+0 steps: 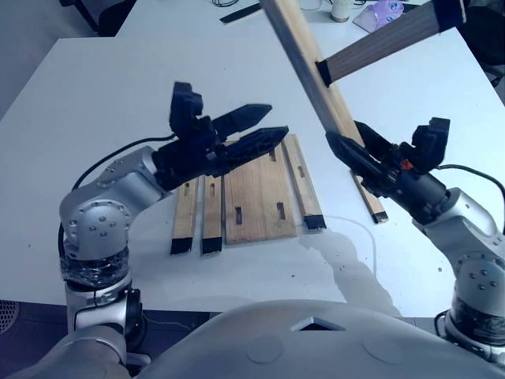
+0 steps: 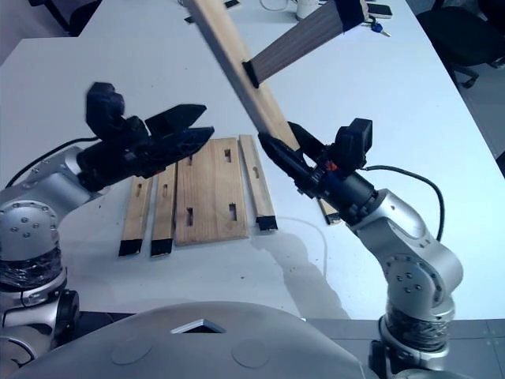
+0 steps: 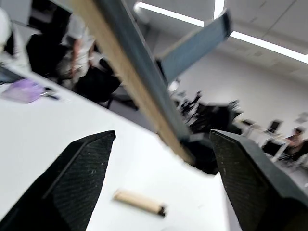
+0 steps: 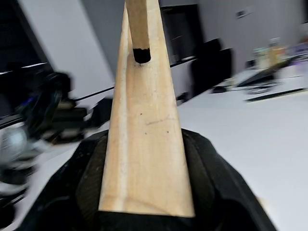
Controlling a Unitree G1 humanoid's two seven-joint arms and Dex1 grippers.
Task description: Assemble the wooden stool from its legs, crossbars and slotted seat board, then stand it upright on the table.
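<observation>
The slotted seat board lies flat mid-table. Two legs lie beside it on its left and a third leg on its right. My right gripper is shut on another leg, which slants up and away over the table; a crossbar is plugged into it and sticks out to the right. In the right wrist view that leg sits between the pads. My left gripper hovers open over the board's far end with nothing in it. One more wooden piece lies under the right gripper.
A white cup and a purple object stand at the table's far edge. Black cables loop from both grippers back along the arms. The left and far-left parts of the table are bare.
</observation>
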